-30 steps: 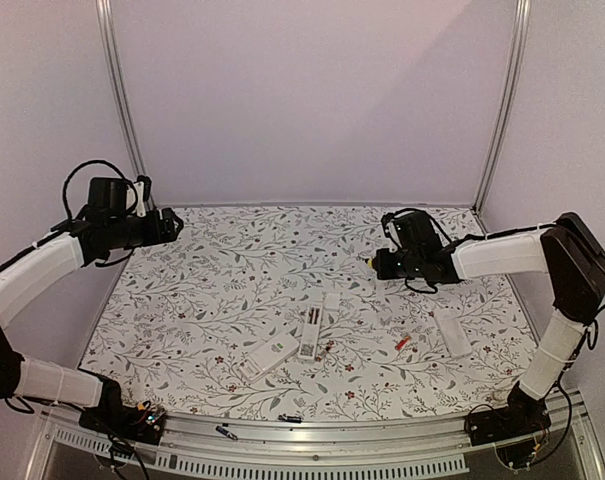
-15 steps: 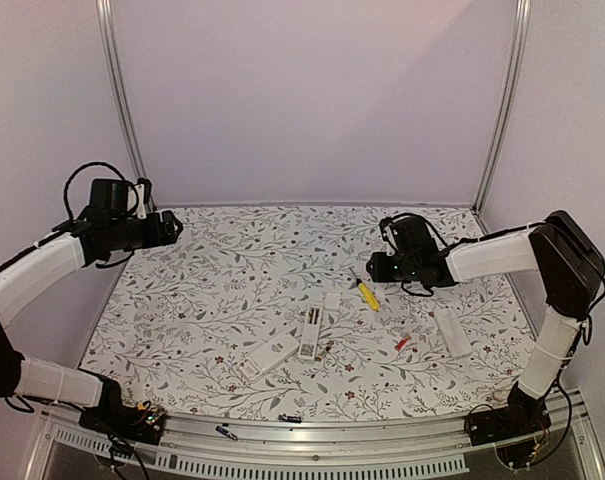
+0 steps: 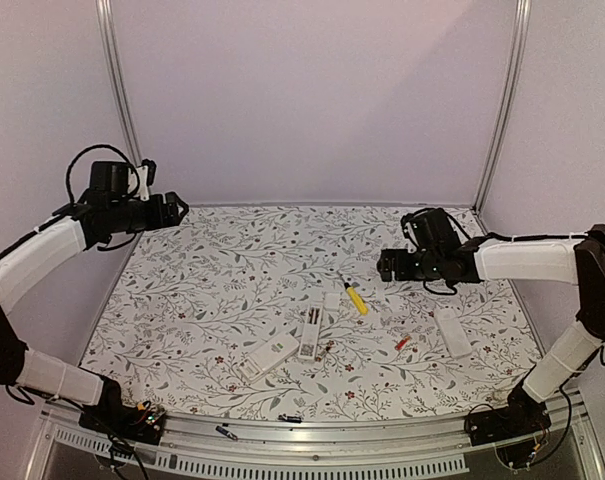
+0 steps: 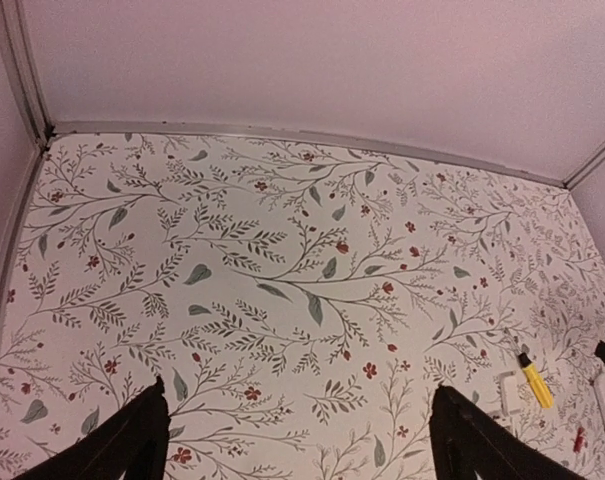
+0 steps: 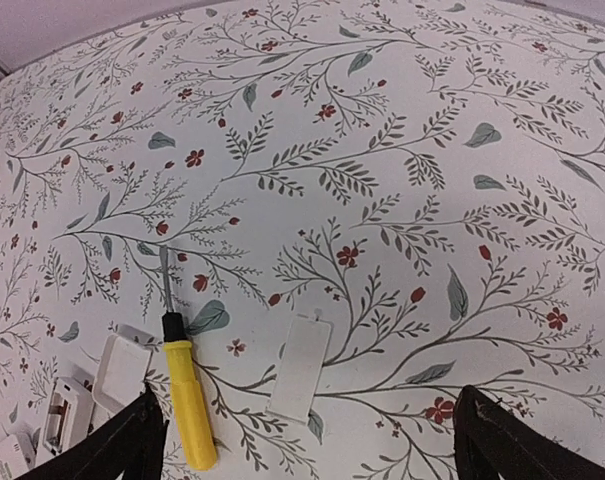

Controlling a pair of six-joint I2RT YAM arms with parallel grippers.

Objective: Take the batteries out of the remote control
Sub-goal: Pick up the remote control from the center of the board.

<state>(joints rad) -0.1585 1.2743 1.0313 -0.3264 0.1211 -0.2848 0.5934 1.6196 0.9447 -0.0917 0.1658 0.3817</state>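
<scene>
The open remote control (image 3: 311, 333) lies at the table's middle front, with another white remote (image 3: 267, 355) to its left and a third (image 3: 452, 330) to the right. One red battery (image 3: 403, 342) lies loose between them. A dark battery (image 3: 292, 418) rests at the front rail. My right gripper (image 3: 382, 265) (image 5: 307, 450) is open and empty, hovering above a yellow-handled screwdriver (image 3: 355, 297) (image 5: 187, 400) and a white battery cover (image 5: 300, 368). My left gripper (image 3: 177, 210) (image 4: 297, 440) hangs open and empty over the far left of the table.
A second white cover (image 3: 331, 300) (image 5: 122, 368) lies beside the screwdriver. Purple walls and metal posts close in the back and sides. The floral table cloth (image 4: 282, 220) stretches bare under the left gripper.
My right gripper has opened and let go of the screwdriver, which now lies on the cloth; the right arm has drawn back to the right. The left arm has risen slightly.
</scene>
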